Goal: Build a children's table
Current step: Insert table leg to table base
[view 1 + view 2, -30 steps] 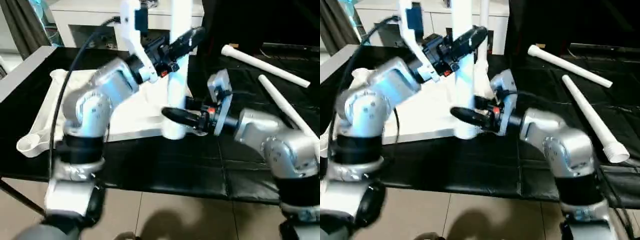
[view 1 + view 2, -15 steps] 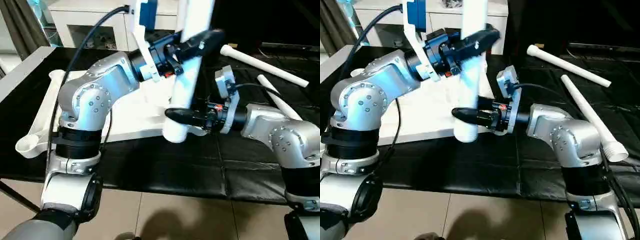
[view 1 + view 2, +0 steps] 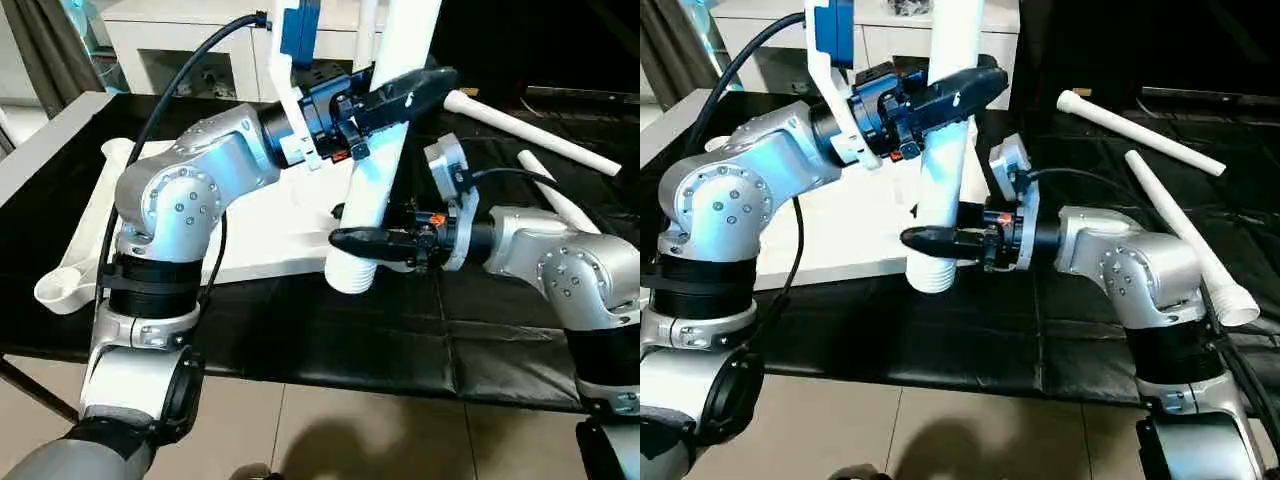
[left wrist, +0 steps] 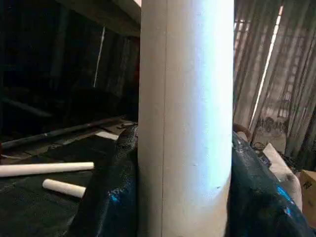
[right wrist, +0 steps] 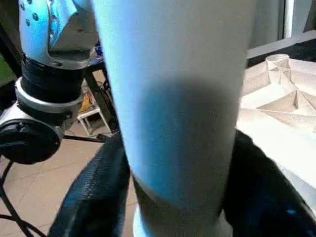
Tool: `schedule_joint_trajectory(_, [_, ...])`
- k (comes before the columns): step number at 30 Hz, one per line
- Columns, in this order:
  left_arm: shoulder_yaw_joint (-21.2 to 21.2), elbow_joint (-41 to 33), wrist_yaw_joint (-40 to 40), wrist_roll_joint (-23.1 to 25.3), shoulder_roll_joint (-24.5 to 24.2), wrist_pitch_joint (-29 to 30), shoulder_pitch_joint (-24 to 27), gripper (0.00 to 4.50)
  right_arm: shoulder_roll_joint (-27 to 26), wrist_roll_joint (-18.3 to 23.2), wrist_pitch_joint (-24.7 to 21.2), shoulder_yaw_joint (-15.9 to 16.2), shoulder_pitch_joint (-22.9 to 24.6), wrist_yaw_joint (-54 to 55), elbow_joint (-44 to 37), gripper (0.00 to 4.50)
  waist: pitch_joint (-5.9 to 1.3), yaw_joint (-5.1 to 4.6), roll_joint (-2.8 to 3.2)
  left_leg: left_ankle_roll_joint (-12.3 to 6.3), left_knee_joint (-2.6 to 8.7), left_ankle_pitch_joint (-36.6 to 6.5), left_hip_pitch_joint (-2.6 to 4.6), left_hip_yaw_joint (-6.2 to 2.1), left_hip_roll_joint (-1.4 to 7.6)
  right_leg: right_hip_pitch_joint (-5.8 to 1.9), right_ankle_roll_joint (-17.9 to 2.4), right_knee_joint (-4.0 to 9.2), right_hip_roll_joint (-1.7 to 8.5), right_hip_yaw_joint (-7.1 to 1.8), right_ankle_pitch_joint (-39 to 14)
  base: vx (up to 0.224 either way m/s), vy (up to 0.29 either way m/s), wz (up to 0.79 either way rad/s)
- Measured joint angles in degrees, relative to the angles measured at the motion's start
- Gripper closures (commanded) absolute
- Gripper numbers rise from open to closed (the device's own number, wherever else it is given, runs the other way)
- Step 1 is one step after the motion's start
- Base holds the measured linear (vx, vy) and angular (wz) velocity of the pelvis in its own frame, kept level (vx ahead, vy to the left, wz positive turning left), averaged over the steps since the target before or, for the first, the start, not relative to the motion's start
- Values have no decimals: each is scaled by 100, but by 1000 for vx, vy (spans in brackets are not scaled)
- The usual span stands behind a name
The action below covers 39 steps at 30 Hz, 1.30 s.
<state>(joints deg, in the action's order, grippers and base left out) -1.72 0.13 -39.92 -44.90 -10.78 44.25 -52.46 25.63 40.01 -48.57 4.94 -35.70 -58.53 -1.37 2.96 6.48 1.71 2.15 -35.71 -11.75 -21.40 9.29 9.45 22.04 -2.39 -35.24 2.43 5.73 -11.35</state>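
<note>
Nearest, over the black surface [image 3: 330, 340], the right hand [image 3: 930, 240] clasps the lower part of a white table leg [image 3: 375, 190] just above its threaded end, its black fingers [image 5: 89, 197] pressed to either side of the tube; the threaded end hangs beside the near edge of the tabletop [image 3: 270, 235] and is well above the surface; the leg stands nearly upright, leaning slightly; higher on the same leg, the left hand [image 3: 415, 90] is clenched round the tube, fingers [image 4: 111, 197] tight against both sides; the tabletop lies ribbed side up on the surface behind the leg, a round corner socket [image 3: 60, 285] at its near left corner; farther right, two more legs [image 3: 1140, 130] lie loose on the surface, well apart from the hands; beyond stands a white cabinet [image 3: 190, 50].
</note>
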Motion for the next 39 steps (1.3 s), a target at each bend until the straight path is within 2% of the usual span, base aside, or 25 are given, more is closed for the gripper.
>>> schedule_joint_trajectory(5, [-4,6,11,-24,0,58,0,272,1,-43,30,17,0,-78,22,248,0,0,0,0,0,0,0,0,0,0,0,0,0,0,0,0,0,0])
schedule_joint_trajectory(24, [-13,10,31,-23,23,93,0,272,-3,-159,163,51,-2,-187,60,252,0,1,0,0,0,0,0,0,0,0,0,0,0,0,0,0,0,0])
schedule_joint_trajectory(25, [-13,10,31,-23,23,93,0,272,-4,-161,165,51,-2,-189,60,197,0,1,0,0,0,0,0,0,1,0,0,0,0,0,0,0,0,0])
schedule_joint_trajectory(27, [-12,9,30,-23,25,93,0,272,-15,-158,160,49,-2,-187,74,184,0,1,0,0,0,0,0,0,1,0,0,0,0,0,0,0,0,0])
schedule_joint_trajectory(39, [-1,7,22,-38,76,105,0,273,-73,-164,150,68,-13,-204,170,171,0,3,0,0,-1,0,0,1,1,0,-1,0,0,0,0,0,0,0])
